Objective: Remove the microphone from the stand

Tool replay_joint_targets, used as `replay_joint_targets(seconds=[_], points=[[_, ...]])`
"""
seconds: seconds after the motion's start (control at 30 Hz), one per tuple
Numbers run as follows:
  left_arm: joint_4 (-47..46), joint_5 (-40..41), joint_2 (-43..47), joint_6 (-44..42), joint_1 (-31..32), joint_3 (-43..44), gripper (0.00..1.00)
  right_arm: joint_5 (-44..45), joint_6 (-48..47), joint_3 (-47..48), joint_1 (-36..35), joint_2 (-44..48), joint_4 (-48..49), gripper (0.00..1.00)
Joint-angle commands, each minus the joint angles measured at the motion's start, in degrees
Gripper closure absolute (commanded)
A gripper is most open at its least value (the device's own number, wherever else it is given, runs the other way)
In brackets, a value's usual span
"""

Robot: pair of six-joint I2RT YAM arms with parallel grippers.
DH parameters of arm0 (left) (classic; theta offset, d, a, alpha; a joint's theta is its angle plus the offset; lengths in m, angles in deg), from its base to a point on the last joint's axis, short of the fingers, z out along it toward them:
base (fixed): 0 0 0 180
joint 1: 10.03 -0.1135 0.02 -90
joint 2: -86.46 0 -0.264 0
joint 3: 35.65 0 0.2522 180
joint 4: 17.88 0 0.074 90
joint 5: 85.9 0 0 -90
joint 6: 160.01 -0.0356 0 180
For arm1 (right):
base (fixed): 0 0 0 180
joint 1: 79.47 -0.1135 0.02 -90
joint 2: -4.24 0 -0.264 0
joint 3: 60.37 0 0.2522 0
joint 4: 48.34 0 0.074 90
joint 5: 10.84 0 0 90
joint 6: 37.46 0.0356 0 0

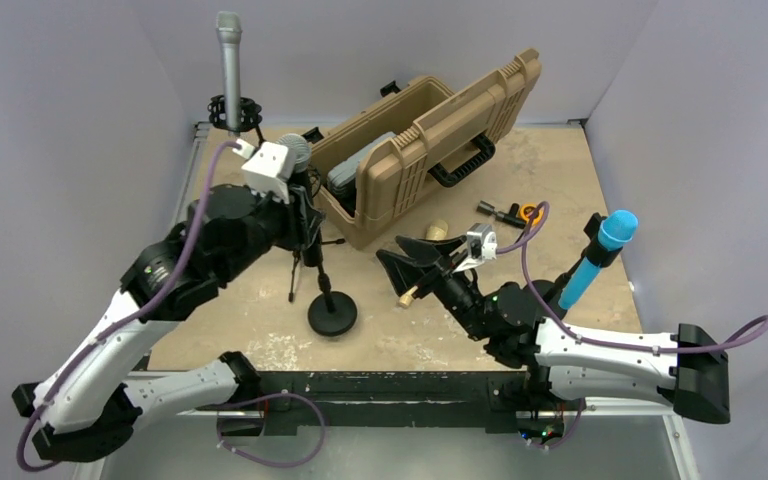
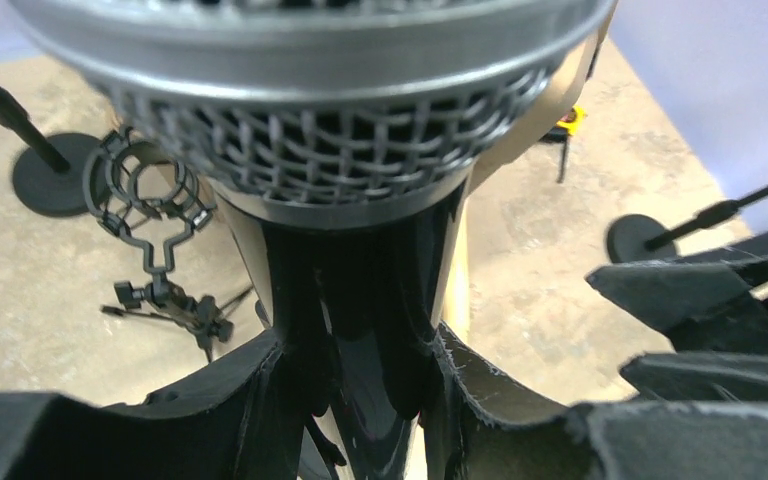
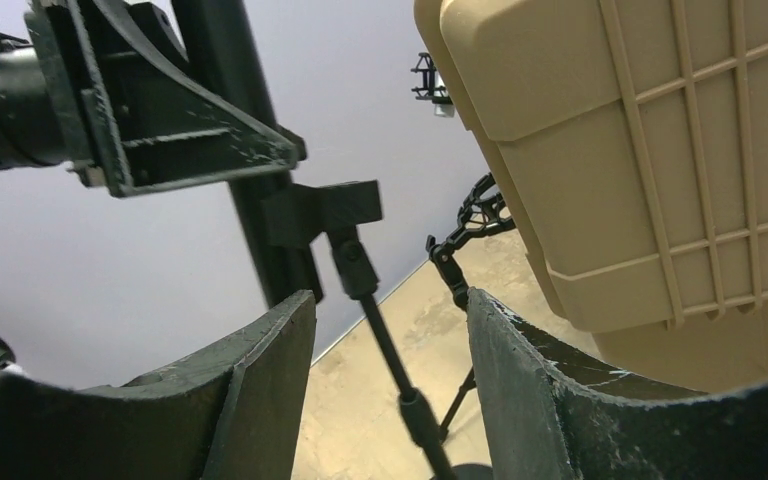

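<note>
Microphone (image 2: 340,110) fills left wrist view. Grille top cut off, lower handle hidden between left gripper (image 2: 355,370) fingers. Stand clip visible in right wrist view. Mic: grey mesh head, glossy black body, upright. Left gripper clamped on handle just under head. Right gripper (image 3: 390,320) part open, holding nothing. Thin stand (image 3: 357,268) rod stands beyond its fingers, no contact.

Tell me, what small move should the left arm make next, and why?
Probably pull the left gripper up along the handle's axis: it is shut on the microphone just below the grille, and the open right gripper is not bracing the stand.
</note>
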Motion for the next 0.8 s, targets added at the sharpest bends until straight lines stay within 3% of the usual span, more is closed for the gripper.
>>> replay_joint_targets(seconds=[0.0,0.17,0.3,0.47,0.53,0.63,0.77], points=[[-17.04,21.21,-1.19,-5.77,7.69,-1.92,1.00,1.25,0.76,2.67,0.27,1.38,-1.20,0.44],[-28.66,34.92,-2.11,-13.38,15.00,-7.91,1.00,1.43,0.89,2.36,0.27,1.55,-1.28,0.44],[-27.55,34.92,-4.06,-10.25,16.38,-7.88,0.97,1.29,0.46,3.03,0.25,0.71,-1.13,0.44],[-19.25,34.07,-4.82,-3.09,16.44,-6.74,0.51,0.95,-1.11,6.55,0.26,-3.17,-3.02,0.44],[-17.68,31.63,-3.83,-2.42,16.51,-6.98,0.39,0.11,-1.25,7.67,0.17,-4.22,-3.21,0.43],[-15.53,27.57,-1.85,-1.86,16.44,-6.84,0.23,-0.58,-1.21,9.02,0.00,-5.39,-3.14,0.32],[-10.64,25.41,0.53,-1.77,16.41,-5.01,0.09,-0.37,-0.84,12.24,-1.08,-7.60,-4.45,0.24]])
